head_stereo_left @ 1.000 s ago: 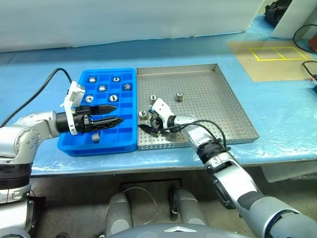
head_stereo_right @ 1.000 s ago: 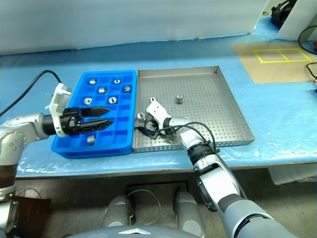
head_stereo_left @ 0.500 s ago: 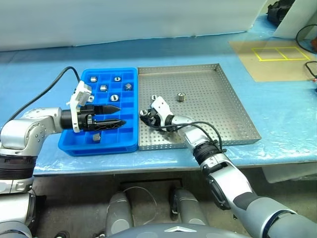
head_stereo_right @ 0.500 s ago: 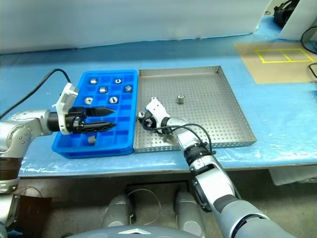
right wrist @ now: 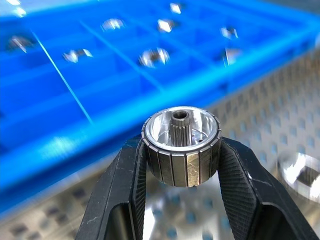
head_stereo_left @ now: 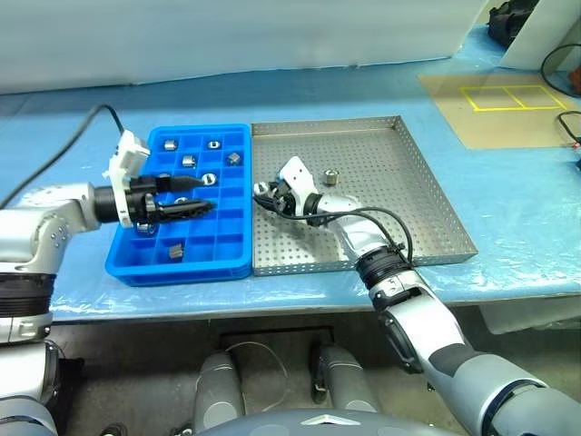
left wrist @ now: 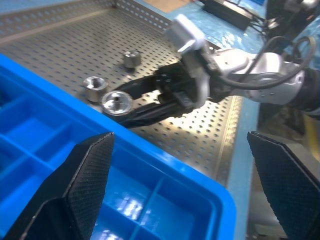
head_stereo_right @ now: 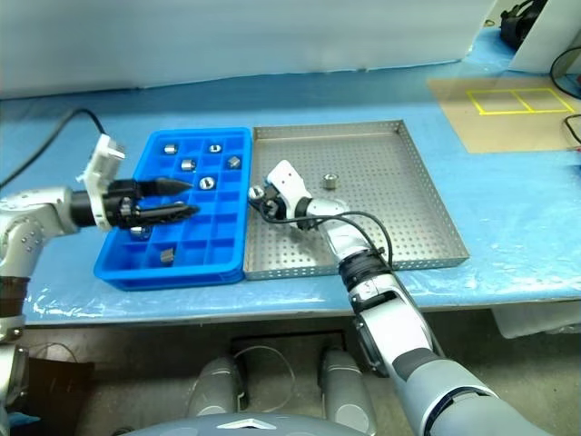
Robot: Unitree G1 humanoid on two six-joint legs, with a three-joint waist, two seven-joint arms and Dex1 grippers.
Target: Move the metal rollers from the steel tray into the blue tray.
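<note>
On the left we see the left gripper [head_stereo_left: 201, 193] with its fingers spread wide above the blue tray [head_stereo_left: 231, 254], partly hiding some compartments. We count about nine metal rollers [head_stereo_left: 189, 161] inside; small ones are hard to make out. The right gripper [head_stereo_left: 260, 193] clenches one roller [right wrist: 181, 146] over the steel tray [head_stereo_left: 427, 218], where others remain. The desk [head_stereo_left: 508, 182] wears blue film.

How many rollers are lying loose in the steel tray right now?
2. One roller lies near the steel tray's middle; another roller lies beside the right gripper. A third roller is held in that gripper, not loose.
</note>
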